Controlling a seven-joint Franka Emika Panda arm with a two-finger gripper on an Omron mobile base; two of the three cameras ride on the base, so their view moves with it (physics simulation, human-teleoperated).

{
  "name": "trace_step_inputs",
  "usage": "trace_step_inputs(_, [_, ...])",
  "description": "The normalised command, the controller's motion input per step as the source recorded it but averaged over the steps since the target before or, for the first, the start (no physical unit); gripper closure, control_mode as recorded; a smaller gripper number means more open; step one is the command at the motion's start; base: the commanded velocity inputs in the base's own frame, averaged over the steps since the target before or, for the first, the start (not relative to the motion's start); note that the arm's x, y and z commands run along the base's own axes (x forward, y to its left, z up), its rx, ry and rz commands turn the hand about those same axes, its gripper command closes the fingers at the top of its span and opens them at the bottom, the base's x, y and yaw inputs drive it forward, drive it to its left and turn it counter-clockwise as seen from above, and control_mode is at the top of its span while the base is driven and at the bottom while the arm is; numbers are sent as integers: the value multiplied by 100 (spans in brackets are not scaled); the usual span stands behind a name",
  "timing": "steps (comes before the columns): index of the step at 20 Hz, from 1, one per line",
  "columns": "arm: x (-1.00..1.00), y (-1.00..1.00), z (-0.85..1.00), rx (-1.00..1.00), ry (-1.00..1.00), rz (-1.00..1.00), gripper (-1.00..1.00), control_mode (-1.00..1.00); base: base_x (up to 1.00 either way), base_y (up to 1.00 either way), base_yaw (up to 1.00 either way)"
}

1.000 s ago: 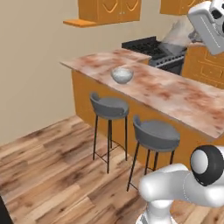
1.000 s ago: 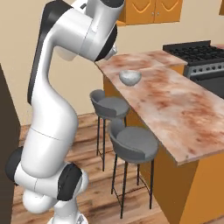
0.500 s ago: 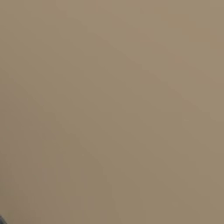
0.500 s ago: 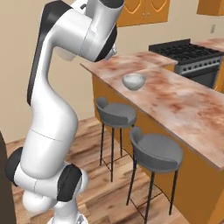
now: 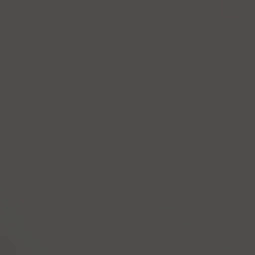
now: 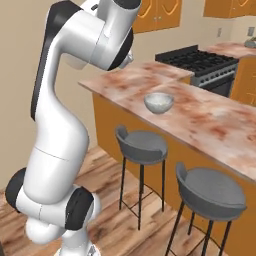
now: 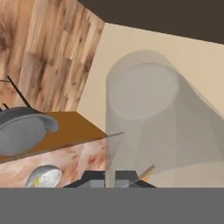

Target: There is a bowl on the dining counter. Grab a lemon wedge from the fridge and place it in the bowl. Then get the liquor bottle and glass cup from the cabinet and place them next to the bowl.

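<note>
One glass cup (image 7: 148, 127) sits clamped in the closed hand (image 7: 110, 178), bowl (image 7: 44, 176) below.

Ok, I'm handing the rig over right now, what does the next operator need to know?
Claw: shut on the glass cup, carried in the air.
Bowl: on the dining counter, above the two stools; the hand view shows something yellowish in it, likely the lemon wedge.
Liquor bottle: I can't place it from these pictures.
Left: set the cup down beside the bowl; confirm the bottle.

Clear, seemingly smooth glass cup (image 7: 148, 127)
</note>
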Motion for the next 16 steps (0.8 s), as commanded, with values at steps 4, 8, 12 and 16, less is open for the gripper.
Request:
trace_step_inputs(4, [0,0,0,0,0,0,100,100,66,97,-37])
trace_step_inputs(8, [0,0,0,0,0,0,100,100,63,97,-37])
trace_step_inputs(12, [0,0,0,0,0,0,100,100,62,98,-37])
trace_step_inputs(16, [0,0,0,0,0,0,100,100,62,96,-37])
